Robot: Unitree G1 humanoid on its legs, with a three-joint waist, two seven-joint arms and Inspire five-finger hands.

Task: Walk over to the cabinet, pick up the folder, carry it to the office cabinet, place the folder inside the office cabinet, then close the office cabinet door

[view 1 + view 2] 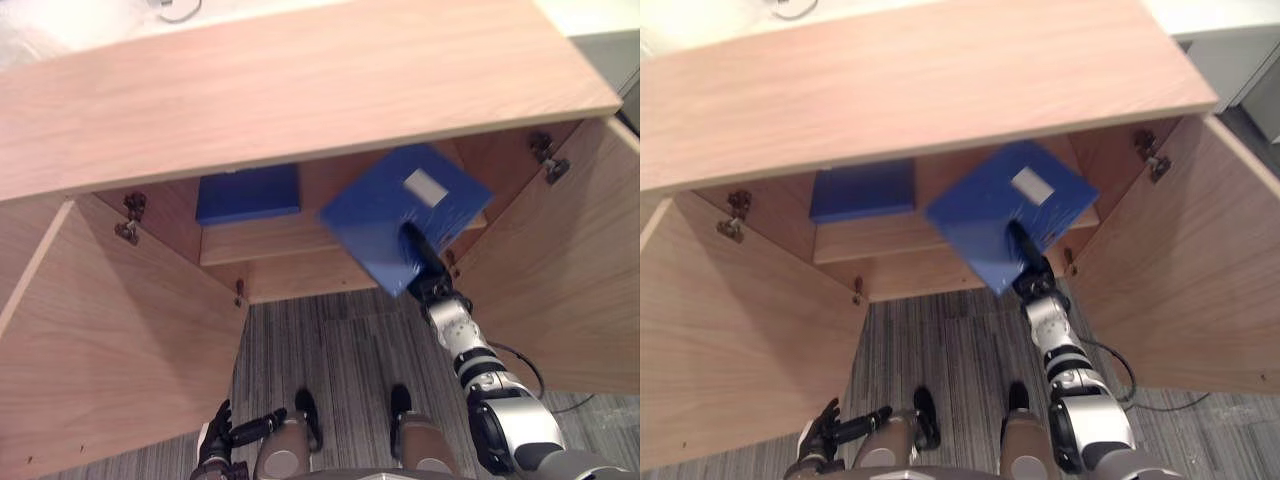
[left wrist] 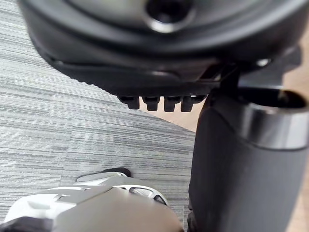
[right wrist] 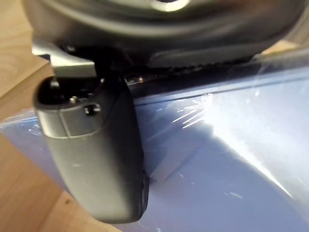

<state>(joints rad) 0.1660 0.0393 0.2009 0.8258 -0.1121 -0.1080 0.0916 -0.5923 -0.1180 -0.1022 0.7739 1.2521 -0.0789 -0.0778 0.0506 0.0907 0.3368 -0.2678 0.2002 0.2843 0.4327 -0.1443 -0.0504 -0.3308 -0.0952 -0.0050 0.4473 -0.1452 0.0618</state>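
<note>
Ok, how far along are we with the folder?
Done: the folder is picked up and carried to the office cabinet, whose doors stand open. In hand: the right robot hand grips its edge, holding it tilted at the opening, beside a second blue folder lying on the shelf. Left: set it down, let go, close the doors. The left robot hand hangs idle, low.

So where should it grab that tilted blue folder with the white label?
At its near corner, from the robot's side, thumb on top, as the right hand does now. The blue folder is thin and flat, and that corner points out of the office cabinet.
</note>
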